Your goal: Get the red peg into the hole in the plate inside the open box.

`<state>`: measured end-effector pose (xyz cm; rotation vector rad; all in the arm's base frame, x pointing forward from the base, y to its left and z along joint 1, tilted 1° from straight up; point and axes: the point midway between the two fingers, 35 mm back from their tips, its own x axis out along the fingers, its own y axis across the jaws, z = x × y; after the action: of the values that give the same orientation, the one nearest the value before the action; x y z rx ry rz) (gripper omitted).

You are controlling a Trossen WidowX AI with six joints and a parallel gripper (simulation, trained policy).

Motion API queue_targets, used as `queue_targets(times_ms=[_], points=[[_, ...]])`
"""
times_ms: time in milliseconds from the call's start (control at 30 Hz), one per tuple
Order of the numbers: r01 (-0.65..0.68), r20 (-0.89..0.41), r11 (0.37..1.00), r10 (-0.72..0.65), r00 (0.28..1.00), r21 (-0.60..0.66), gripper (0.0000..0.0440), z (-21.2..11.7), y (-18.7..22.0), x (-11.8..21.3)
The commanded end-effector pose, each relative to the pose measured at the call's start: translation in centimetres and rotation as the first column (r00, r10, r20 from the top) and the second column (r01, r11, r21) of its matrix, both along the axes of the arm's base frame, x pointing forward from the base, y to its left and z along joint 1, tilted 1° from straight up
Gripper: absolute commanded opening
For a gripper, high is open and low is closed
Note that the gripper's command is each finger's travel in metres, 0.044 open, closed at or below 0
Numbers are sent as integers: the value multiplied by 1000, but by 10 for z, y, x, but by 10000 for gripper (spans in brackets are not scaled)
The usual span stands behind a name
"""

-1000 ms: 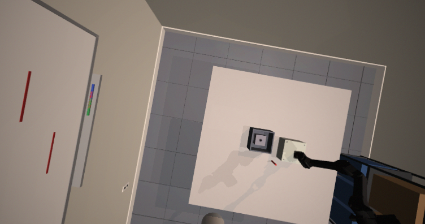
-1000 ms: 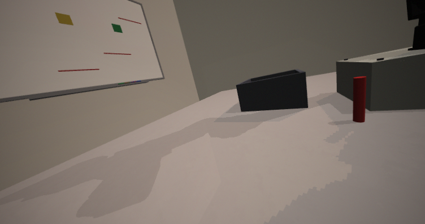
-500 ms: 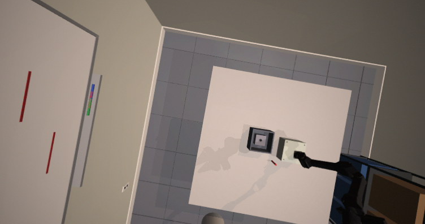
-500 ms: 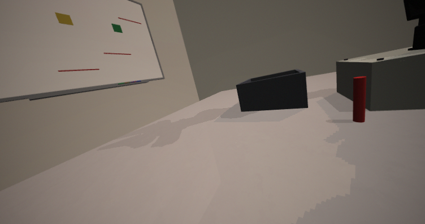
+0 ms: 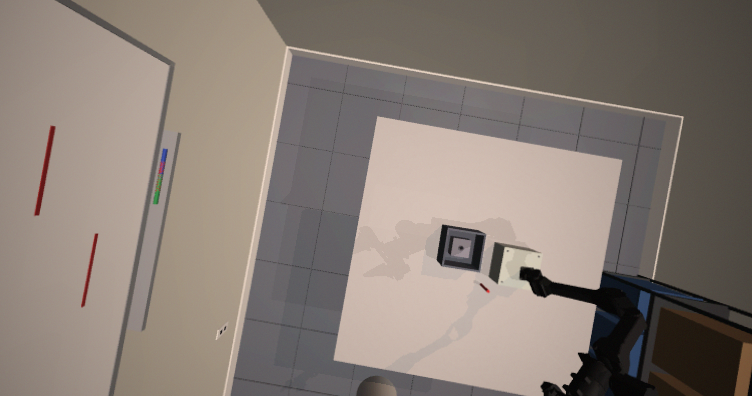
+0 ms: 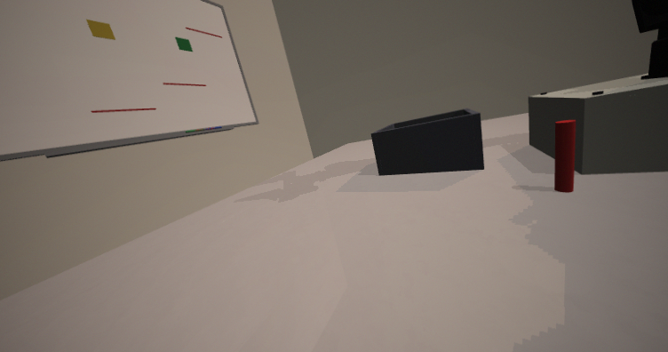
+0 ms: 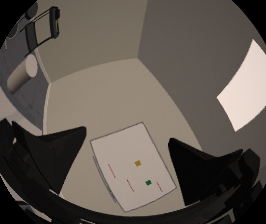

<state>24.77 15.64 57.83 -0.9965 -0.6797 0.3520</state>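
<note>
The red peg [image 5: 485, 287] [image 6: 564, 156] stands upright on the white table [image 5: 421, 172] [image 6: 224, 265], beside the pale block. The dark open box [image 5: 443, 246] [image 6: 430, 148] stands on the table, to the left of the peg in the exterior view. Inside it the pale plate [image 5: 456, 242] with a small dark hole shows in the top view, with no peg in the hole. My gripper [image 7: 127, 137] is open and empty. Its fingers are wide apart in the wrist view and face the distant whiteboard. It is well away from the peg and the box, neither of which shows in the wrist view.
The pale block [image 5: 513, 264] [image 6: 622, 134] carries the arm's black base [image 5: 528, 273] close beside the peg and the box. The raised arm [image 5: 576, 291] reaches to the lower right in the top view. A shelf unit [image 5: 700, 335] stands beyond the table's right edge. The whiteboard [image 7: 121, 155] hangs on a wall.
</note>
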Motion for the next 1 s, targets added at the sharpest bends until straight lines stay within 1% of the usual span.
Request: queue_targets(times_ms=[0,200,433,667,967], points=[[30,-135,999,-25,991,36,440,-24,-6,16],[86,-325,992,-52,944,93,440,-59,-17,34],[177,-526,973,-72,847,151,440,-101,-30,50],[288,-699,938,-76,711,191,440,-144,-42,59],[448,-867,871,-54,495,201,440,-201,-56,62]])
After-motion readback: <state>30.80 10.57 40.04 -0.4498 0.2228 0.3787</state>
